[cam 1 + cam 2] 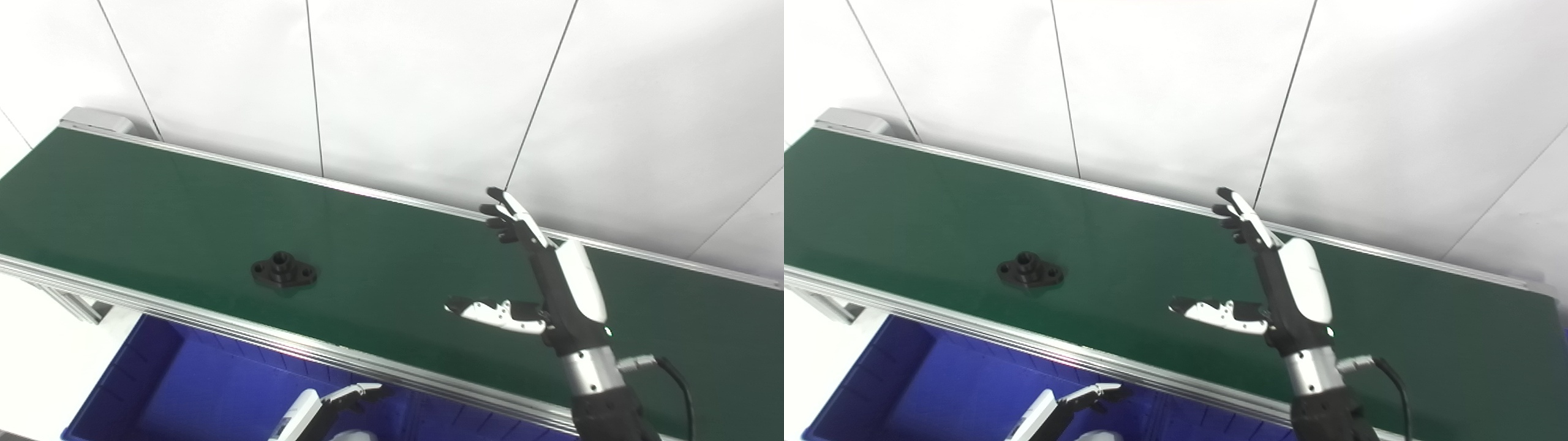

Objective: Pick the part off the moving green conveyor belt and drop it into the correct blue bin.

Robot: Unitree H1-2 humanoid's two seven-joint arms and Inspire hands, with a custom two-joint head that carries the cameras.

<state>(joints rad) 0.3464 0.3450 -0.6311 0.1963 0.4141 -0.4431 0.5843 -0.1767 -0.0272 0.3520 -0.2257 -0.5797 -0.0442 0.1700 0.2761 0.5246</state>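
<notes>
A black flanged part (283, 271) with a raised centre hub lies flat on the green conveyor belt (153, 208), near its front rail and left of centre. My right hand (539, 282) hovers above the belt well to the right of the part, open, fingers stretched toward the wall and thumb pointing left. It holds nothing. My left hand (334, 407) sits low at the bottom edge, over the blue bin (184, 392) below the belt's front rail. Its fingers and part of its white back show, the fingers apart and lightly curled, with nothing in them.
A silver rail (257, 337) runs along the belt's front edge and another along the back against the white panelled wall (429, 92). The belt's metal end cap (98, 119) is at far left. A black cable (677, 380) trails from my right wrist.
</notes>
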